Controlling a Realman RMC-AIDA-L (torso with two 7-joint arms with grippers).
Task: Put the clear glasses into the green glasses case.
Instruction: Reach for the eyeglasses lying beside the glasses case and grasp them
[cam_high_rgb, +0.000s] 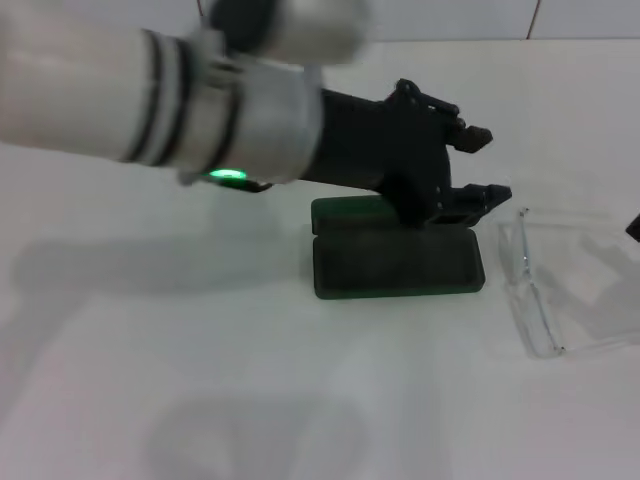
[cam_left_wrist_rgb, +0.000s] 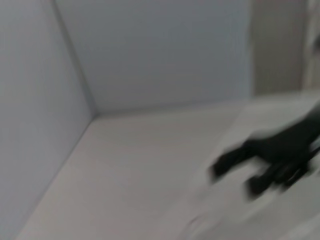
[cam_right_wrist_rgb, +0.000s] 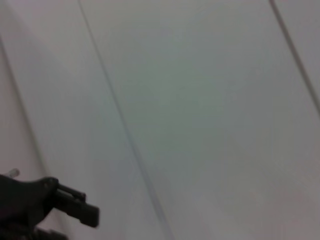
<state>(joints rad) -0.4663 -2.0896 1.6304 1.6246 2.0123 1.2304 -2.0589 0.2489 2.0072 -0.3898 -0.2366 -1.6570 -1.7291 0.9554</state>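
From the left of the head view the left arm (cam_high_rgb: 150, 95), white with dark rings and a green light on its cuff, reaches across to the middle of the white table (cam_high_rgb: 200, 380), and its black left gripper (cam_high_rgb: 485, 165) hangs over the far right part of the green glasses case (cam_high_rgb: 398, 255), fingers spread apart with nothing between them, one fingertip (cam_high_rgb: 478, 137) higher and the other (cam_high_rgb: 494, 194) lower. The case is a dark green rectangle with rounded corners lying near the centre of the table; it looks opened flat, a narrower strip at the far side and a broad dark panel toward the robot, and the gripper body hides part of the far strip. At about 3 o'clock from the case, just beside its right end yet not touching, lie the clear glasses (cam_high_rgb: 540, 290), fully transparent with large lenses and clear arms, their outline faint against the table and running toward the right edge of the view. From the open gripper the glasses sit at about 5 o'clock, near and lower, apart from the fingertips. A small dark shape at the right edge of the head view is probably the right gripper (cam_high_rgb: 634, 228), but its fingers cannot be made out. The left wrist view shows a white wall corner and a blurred black gripper farther off
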